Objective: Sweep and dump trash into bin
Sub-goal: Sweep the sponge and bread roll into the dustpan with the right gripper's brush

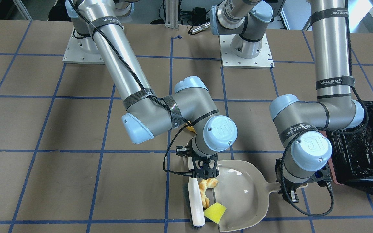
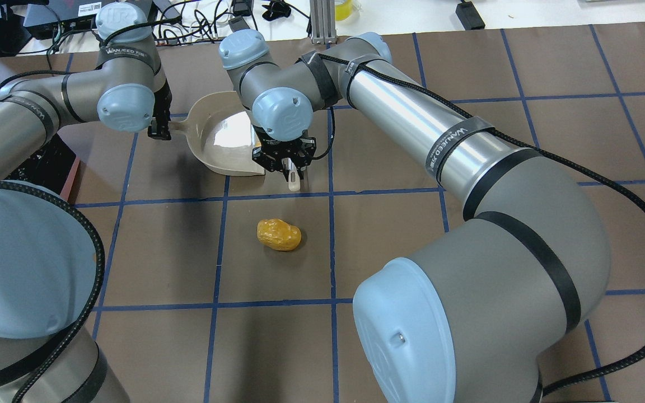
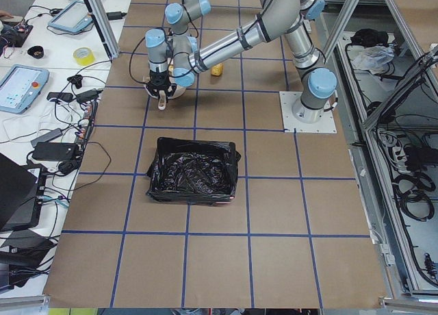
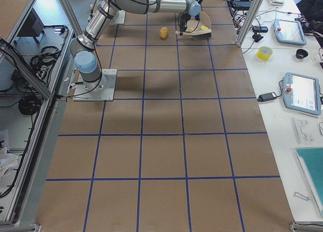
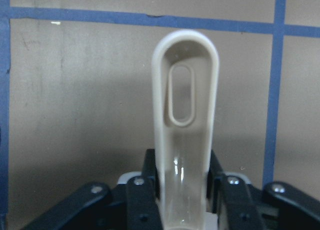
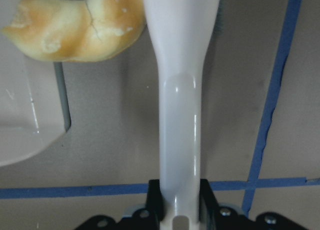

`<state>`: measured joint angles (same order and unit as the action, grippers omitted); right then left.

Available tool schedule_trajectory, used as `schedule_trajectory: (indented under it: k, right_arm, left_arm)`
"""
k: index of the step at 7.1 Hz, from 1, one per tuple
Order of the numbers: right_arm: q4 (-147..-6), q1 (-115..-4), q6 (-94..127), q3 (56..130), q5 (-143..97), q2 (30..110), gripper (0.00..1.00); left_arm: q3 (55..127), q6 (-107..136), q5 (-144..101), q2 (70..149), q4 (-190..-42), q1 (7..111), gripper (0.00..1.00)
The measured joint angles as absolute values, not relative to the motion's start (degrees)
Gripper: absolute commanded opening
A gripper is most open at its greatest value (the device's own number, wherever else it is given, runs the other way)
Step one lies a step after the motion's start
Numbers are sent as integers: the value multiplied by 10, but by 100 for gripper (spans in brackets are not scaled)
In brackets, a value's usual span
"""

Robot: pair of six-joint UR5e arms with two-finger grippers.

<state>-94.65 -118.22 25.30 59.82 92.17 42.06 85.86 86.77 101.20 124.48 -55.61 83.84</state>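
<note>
My right gripper (image 1: 202,171) is shut on the white handle of a brush (image 1: 195,204), which lies against the mouth of the beige dustpan (image 1: 248,197). The tan striped croissant (image 1: 207,186) and the yellow wedge (image 1: 215,212) sit between the brush and the pan's lip; the croissant also shows in the right wrist view (image 6: 75,30). My left gripper (image 2: 160,131) is shut on the dustpan handle (image 5: 186,115). The golden-orange bread roll (image 2: 279,234) lies alone on the table, nearer the robot. The bin (image 3: 194,170), lined with a black bag, stands on my left side.
The table is brown with a grid of blue tape lines (image 2: 331,196). The two arm bases (image 1: 244,55) stand at the robot's side of the table. Tablets, cables and a tape roll (image 3: 83,55) lie on the side benches beyond the table's far edge.
</note>
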Motion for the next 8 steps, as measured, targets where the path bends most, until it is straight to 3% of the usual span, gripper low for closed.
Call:
schedule_trajectory:
  k: [8]
  right_arm:
    - [-920, -1206, 183, 576, 826, 453, 8]
  left_arm:
    - [859, 864, 1014, 1247, -549, 840, 0]
